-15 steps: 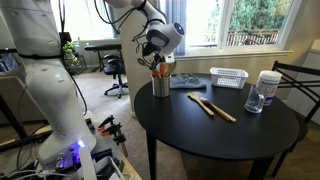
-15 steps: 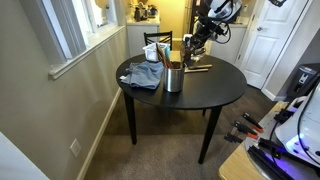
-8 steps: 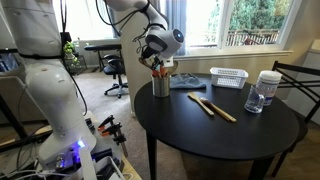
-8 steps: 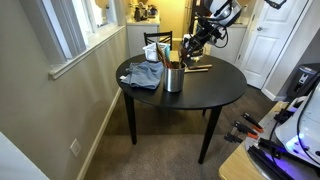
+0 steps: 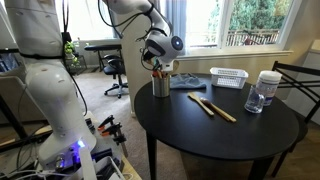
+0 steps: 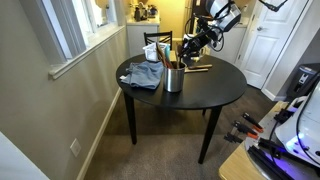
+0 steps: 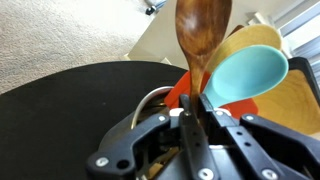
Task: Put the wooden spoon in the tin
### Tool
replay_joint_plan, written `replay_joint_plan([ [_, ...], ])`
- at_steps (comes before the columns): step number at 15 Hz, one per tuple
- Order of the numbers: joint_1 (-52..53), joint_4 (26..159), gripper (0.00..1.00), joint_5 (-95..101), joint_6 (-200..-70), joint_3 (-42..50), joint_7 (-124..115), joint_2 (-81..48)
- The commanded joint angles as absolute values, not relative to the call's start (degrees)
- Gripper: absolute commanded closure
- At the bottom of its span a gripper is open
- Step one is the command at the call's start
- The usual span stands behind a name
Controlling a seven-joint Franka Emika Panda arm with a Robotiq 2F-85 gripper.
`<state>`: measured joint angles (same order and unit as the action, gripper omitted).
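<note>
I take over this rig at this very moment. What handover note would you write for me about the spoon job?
Gripper: fingers shut on the handle of the short dark brown wooden spoon, just above the small silver-grey metal tin near the edge of the round black table.
The tin also holds a teal spoon and other utensils.
Done: the wooden spoon is grasped and brought to the tin.
Left: lower it in among the other utensils, open the fingers, lift away.
Unclear: whether its tip is inside the rim.
</note>
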<state>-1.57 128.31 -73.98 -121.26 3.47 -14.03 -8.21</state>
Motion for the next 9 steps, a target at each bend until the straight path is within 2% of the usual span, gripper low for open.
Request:
replay_joint_plan([
  [1,-2.08,129.32,0.94,-79.16,-123.25,3.57,-14.21,-8.38],
  [9,-1.81,129.52,0.94,-83.16,-125.04,4.01,-14.57,-9.25],
])
